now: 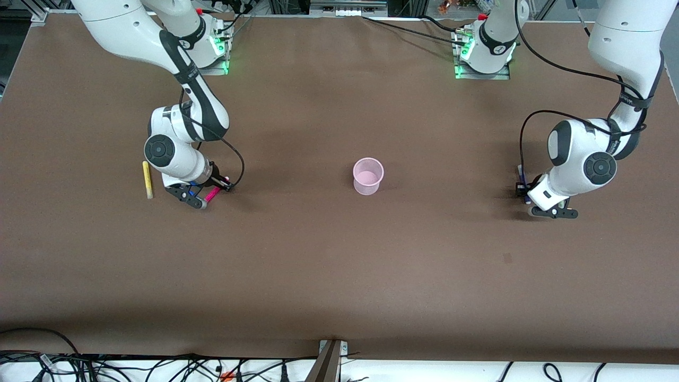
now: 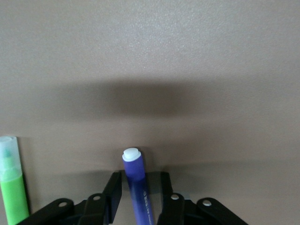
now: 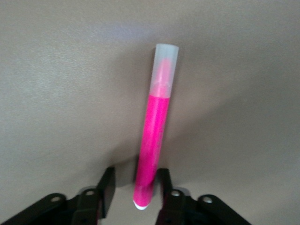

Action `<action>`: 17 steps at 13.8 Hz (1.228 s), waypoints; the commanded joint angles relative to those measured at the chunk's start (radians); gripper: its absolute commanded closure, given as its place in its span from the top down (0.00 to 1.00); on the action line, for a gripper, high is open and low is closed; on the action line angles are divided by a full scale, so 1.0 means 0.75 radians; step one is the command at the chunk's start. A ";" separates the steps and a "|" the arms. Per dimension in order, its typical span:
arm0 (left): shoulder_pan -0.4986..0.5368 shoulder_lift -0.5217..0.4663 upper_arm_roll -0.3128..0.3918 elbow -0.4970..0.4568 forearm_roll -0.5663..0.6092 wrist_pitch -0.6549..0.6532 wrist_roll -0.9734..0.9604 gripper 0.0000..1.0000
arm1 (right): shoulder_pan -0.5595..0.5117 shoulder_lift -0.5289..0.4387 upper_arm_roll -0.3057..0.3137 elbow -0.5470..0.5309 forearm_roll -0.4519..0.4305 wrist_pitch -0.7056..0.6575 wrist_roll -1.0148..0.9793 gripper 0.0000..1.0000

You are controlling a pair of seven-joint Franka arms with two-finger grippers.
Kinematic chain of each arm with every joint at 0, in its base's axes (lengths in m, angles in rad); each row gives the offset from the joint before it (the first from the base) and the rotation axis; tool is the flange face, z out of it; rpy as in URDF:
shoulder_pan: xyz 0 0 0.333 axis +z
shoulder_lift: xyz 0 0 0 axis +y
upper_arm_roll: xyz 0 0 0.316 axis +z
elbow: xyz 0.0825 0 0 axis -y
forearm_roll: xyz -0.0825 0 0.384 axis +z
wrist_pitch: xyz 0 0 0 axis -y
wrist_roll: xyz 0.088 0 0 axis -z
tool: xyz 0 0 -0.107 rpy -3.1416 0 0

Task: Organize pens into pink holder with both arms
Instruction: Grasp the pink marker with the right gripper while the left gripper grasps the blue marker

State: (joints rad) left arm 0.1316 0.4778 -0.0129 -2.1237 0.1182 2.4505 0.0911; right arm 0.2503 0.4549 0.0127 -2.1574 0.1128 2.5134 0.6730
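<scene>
The pink holder (image 1: 367, 175) stands upright mid-table. My right gripper (image 1: 208, 193) is low at the table at the right arm's end, open, its fingers on either side of the lying magenta pen (image 1: 212, 194). In the right wrist view the gripper (image 3: 136, 177) straddles the magenta pen (image 3: 154, 136), one finger close against it. The yellow pen (image 1: 147, 179) lies beside that gripper. My left gripper (image 1: 523, 187) is low at the left arm's end, open. In the left wrist view it (image 2: 139, 182) straddles the purple-blue pen (image 2: 137, 176). The green pen (image 2: 11, 185) lies beside it.
The brown table (image 1: 339, 265) stretches wide around the holder. Both arm bases (image 1: 480, 53) stand along the table's edge farthest from the front camera. Cables run along the nearest edge.
</scene>
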 commanded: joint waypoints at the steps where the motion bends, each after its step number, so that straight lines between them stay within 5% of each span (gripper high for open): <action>1: 0.011 0.042 -0.007 0.019 0.008 0.072 0.001 0.31 | 0.006 -0.007 -0.003 -0.036 0.009 0.009 0.001 0.22; 2: 0.013 0.042 -0.007 0.019 0.008 0.073 0.003 0.00 | 0.006 -0.007 -0.003 -0.036 0.009 0.005 -0.003 0.14; 4: 0.013 0.028 -0.009 0.025 0.008 0.061 0.018 0.00 | 0.006 -0.009 -0.003 -0.034 0.009 0.001 -0.008 0.00; 8: 0.011 -0.009 -0.062 0.219 0.006 -0.314 0.020 0.00 | 0.006 -0.046 0.006 0.119 0.058 -0.284 -0.005 0.00; 11: 0.000 0.030 -0.097 0.450 -0.122 -0.630 0.124 0.00 | -0.011 -0.040 0.002 0.342 0.276 -0.616 -0.012 0.00; 17: 0.002 0.042 -0.097 0.477 -0.603 -0.704 0.639 0.00 | -0.098 -0.022 -0.001 0.585 0.720 -1.054 -0.016 0.00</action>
State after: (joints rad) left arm 0.1266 0.4895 -0.0857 -1.7946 -0.2432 1.9629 0.4467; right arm 0.2162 0.4205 0.0065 -1.7725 0.5584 1.8160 0.6709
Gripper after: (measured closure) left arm 0.815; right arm 0.824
